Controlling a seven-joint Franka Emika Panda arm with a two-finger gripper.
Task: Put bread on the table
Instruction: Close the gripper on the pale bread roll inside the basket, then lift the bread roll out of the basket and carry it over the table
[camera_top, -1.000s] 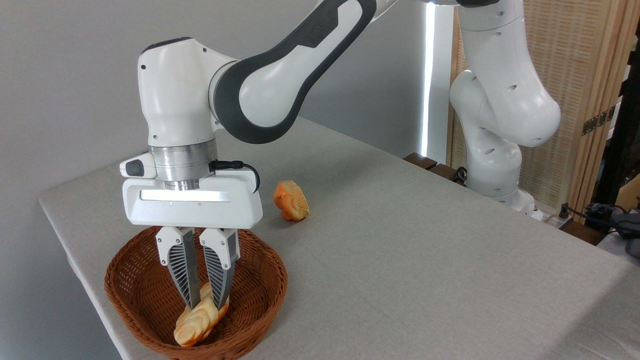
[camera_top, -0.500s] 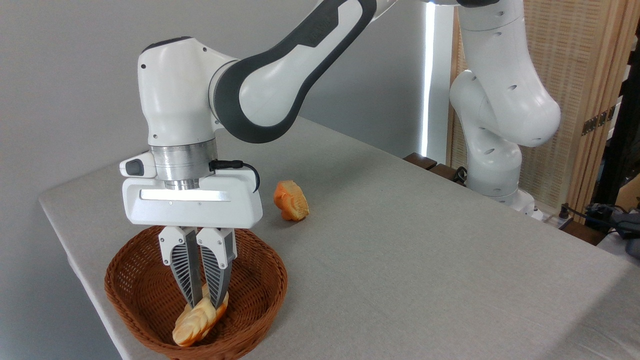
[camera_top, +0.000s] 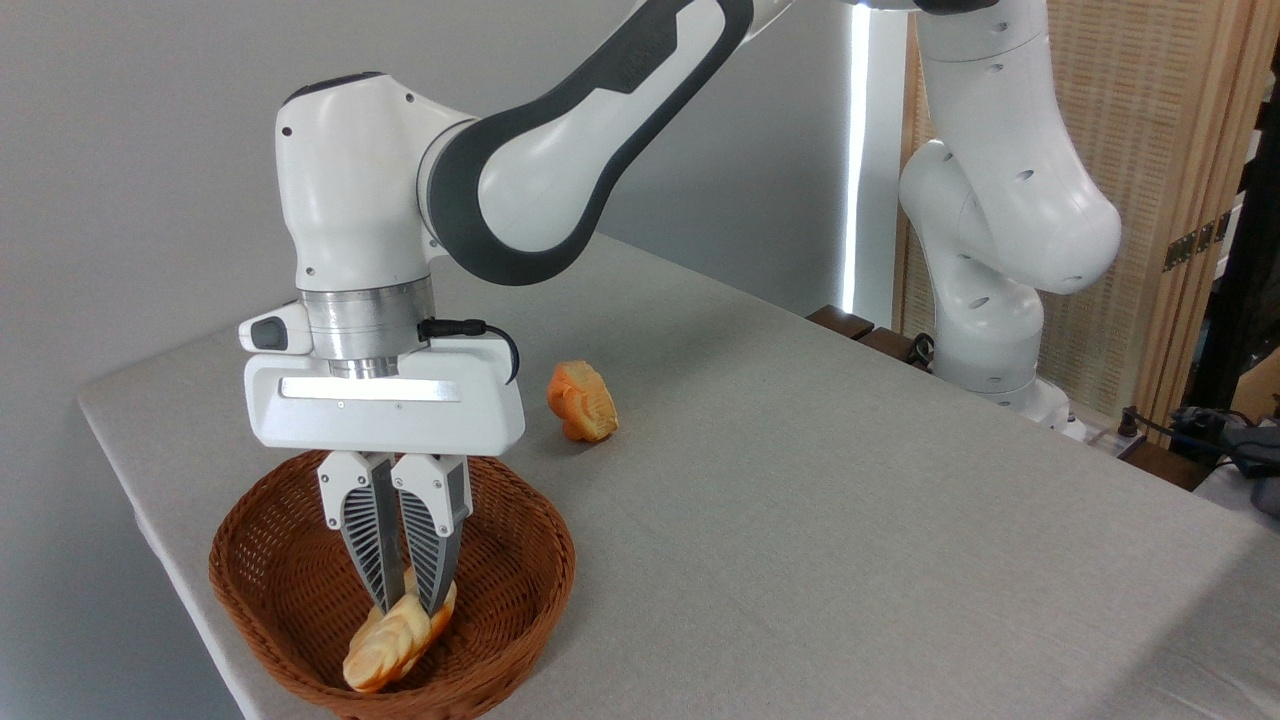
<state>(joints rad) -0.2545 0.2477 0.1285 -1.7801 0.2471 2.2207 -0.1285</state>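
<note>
The bread (camera_top: 385, 645), a pale golden braided loaf, lies tilted inside the brown wicker basket (camera_top: 270, 590) at the front left. My gripper (camera_top: 405, 608) reaches straight down into the basket and is shut on the loaf's upper end, one ribbed finger on each side. The loaf's lower end points toward the basket's front rim. The table (camera_top: 800, 520) is covered in light grey cloth.
A smaller, deeper-orange bread piece (camera_top: 582, 401) lies on the cloth behind and to the right of the basket. The arm's white base (camera_top: 990, 330) stands at the table's far right edge. The basket sits close to the table's left front edge.
The fingers have closed in on the loaf. The loaf has stayed in about the same place in the basket.
</note>
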